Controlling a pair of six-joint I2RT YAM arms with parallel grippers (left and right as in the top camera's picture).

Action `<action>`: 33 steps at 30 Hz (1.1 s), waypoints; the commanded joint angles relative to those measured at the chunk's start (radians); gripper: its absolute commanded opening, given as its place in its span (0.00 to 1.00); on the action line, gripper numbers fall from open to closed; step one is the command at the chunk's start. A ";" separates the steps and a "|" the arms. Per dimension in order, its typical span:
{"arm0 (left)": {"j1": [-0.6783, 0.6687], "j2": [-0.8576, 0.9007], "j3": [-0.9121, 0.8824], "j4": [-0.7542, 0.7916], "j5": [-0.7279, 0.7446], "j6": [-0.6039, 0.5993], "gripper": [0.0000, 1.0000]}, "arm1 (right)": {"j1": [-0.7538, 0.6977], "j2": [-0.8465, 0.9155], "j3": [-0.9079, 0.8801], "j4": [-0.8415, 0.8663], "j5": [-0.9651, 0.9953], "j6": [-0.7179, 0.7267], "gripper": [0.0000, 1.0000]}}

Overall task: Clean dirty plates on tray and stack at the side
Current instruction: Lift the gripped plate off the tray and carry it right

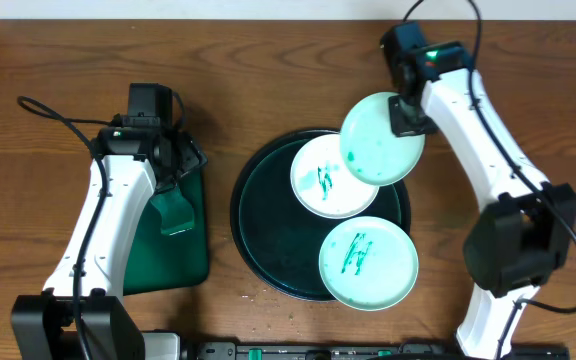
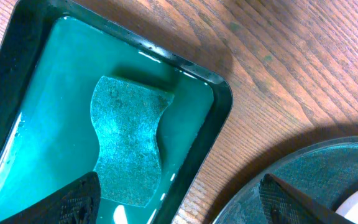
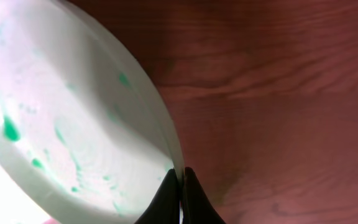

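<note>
Three pale mint plates show in the overhead view. One plate (image 1: 381, 139) with only faint green specks hangs tilted over the round dark tray's (image 1: 253, 225) far right rim, and my right gripper (image 1: 405, 111) is shut on its rim. In the right wrist view that plate (image 3: 61, 118) fills the left side, its edge pinched by the right gripper (image 3: 180, 177). A plate (image 1: 326, 180) with a green scribble lies on the tray, and another scribbled plate (image 1: 368, 263) lies at the tray's near right. My left gripper (image 2: 179, 198) stands open above a green sponge (image 2: 129, 146).
The sponge (image 1: 173, 212) lies in a rectangular green tray (image 1: 183, 260) of liquid at the left; its corner (image 2: 219, 93) shows in the left wrist view. Bare wood tabletop (image 1: 298, 60) lies behind and right of the round tray. Cables trail near both arms.
</note>
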State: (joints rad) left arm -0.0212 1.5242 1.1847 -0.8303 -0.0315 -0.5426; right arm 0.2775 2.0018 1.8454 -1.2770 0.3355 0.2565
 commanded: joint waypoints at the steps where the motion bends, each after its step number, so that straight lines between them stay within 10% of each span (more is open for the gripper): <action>1: 0.005 -0.002 0.014 -0.002 -0.002 0.006 0.82 | -0.045 -0.067 0.021 -0.009 0.035 0.016 0.01; 33: 0.005 -0.002 0.014 0.002 -0.002 0.006 0.82 | -0.625 0.059 0.018 -0.006 -0.161 0.000 0.01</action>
State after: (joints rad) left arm -0.0212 1.5242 1.1847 -0.8291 -0.0315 -0.5426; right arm -0.3378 1.9900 1.8511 -1.2846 0.2287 0.2562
